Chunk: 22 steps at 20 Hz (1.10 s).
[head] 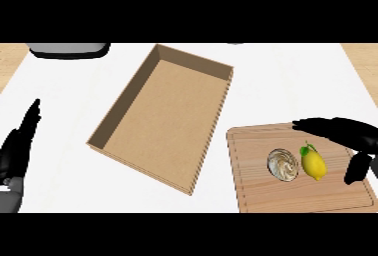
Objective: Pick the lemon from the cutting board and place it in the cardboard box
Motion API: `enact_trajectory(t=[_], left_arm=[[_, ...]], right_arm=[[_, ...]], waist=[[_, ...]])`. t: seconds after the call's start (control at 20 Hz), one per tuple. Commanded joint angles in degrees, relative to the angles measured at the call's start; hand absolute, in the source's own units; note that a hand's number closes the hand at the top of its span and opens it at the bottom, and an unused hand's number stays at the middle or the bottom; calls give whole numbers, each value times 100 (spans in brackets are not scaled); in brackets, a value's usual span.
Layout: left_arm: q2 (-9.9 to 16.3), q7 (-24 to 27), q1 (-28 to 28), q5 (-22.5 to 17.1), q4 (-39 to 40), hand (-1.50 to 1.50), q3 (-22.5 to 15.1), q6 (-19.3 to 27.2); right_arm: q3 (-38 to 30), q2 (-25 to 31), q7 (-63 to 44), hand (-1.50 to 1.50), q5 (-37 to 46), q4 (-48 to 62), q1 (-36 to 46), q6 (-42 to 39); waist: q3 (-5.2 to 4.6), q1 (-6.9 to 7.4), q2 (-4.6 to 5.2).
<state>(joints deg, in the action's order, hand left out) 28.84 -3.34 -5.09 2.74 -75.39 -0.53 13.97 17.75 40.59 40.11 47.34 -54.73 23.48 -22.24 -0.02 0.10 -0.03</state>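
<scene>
Yellow lemon (314,164) lies on the wooden cutting board (255,190); open cardboard box (164,116) sits angled, left.

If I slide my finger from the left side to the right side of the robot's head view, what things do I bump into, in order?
Left hand → cardboard box → cutting board → small round bowl → lemon → right hand.

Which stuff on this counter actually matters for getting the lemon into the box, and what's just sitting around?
Part of the job:
lemon
cutting board
cardboard box
right hand, open over the lemon

Just lying about:
round shell-like thing beside the lemon on the board
grey object at the far left edge
left hand, resting open
</scene>
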Motion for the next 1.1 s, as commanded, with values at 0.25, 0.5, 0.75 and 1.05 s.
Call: enact_trajectory(t=[0.25,0.5,0.75,1.05], left_arm=[[-144,-293,86,257,-409,0,172,-121],[-440,334,-310,540,597,0,217,-47],[-300,-102,-258,445,141,0,454,-403],[-584,-227,-101,723,-168,0,383,-271]], right_arm=[[-336,131,532,-150,-154,-744,-464,-461],[-157,48,44,-150,-13,-1619,-923,-605],[-303,18,-628,-150,272,-1910,-851,-1037],[-67,-683,-708,-150,959,-994,-976,-229]], waist=[[3,-3,-5],[-1,-56,2],[0,-23,-2],[3,1,7]])
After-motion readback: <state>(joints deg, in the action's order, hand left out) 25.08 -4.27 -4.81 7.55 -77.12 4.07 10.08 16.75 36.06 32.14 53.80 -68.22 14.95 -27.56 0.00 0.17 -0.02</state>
